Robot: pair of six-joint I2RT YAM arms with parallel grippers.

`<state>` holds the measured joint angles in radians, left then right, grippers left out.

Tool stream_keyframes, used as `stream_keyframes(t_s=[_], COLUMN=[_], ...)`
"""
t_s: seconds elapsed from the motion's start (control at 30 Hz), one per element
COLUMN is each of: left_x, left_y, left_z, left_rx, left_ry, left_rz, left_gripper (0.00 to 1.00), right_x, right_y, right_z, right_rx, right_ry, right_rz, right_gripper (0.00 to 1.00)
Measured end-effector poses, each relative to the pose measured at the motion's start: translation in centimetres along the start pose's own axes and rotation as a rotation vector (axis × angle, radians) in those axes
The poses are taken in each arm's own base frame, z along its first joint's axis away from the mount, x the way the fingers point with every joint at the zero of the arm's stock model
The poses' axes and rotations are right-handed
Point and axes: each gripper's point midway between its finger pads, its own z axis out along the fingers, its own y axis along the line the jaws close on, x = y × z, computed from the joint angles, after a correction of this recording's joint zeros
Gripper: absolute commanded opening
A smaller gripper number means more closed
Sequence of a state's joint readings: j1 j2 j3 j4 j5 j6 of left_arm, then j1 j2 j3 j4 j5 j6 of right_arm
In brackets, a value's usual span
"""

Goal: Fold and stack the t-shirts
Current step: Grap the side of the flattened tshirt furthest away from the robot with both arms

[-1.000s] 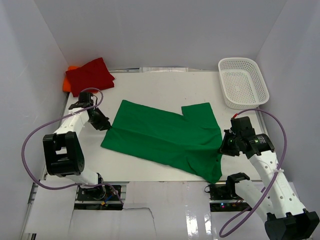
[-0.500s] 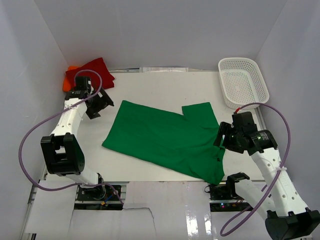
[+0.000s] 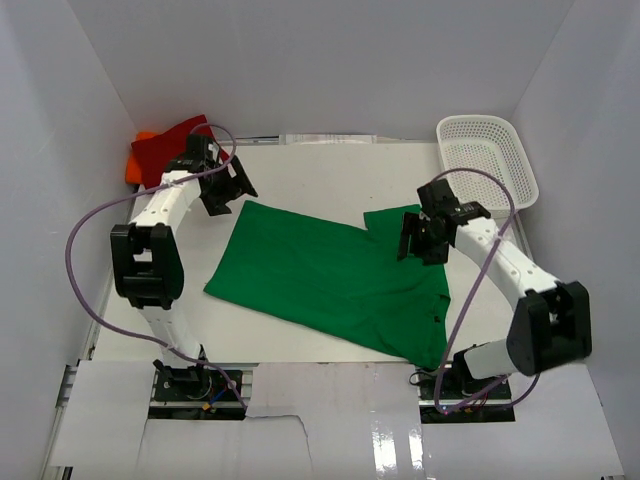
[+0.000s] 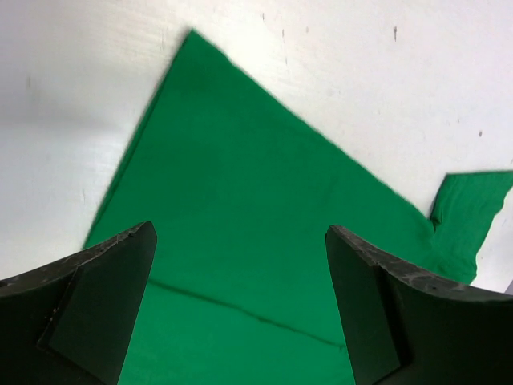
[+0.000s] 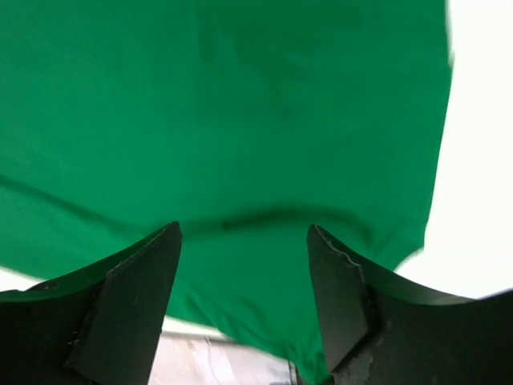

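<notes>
Both arms have been swung to the far side: the left gripper (image 3: pixel 226 188) is held open over the ten-o'clock corner of the bright green cloth t-shirt (image 3: pixel 320 275) spread flat at centre, and the right gripper (image 3: pixel 413 240) is held open at its two-o'clock sleeve. The first fold is judged pending; those corners must be pinched next.

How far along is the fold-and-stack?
Done, apparently: the red shirt sits folded on the orange shirt in the far-left corner. In hand: the green shirt lies spread on the table. The left gripper and right gripper hover open over its far side, gripping nothing. Left: fold the green one and stack it on the pile.
</notes>
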<state>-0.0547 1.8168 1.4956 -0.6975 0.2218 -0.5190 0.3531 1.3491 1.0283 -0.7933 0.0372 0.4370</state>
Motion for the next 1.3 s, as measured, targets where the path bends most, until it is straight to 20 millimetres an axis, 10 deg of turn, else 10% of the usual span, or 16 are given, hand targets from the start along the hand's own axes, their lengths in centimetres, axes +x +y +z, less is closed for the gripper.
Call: stream_keyframes(t_s=[0.4,1.3], left_x=[-3.4,-5.2], left_y=[-0.9,-2.8], left_z=[4.8,5.4], left_rx=[0.011,0.045], left_ry=[-0.002,-0.053], left_rz=[-0.02,0.054], left_gripper=[0.96,0.94], right_x=[-14.5,-20.6], right_y=[0.5,-4.6], right_z=[5.7,15.7], right_rx=[-0.005,0.211], right_ry=[-0.13,-0.124], right_rz=[0.036,0.053], right_gripper=[0.7,0.54])
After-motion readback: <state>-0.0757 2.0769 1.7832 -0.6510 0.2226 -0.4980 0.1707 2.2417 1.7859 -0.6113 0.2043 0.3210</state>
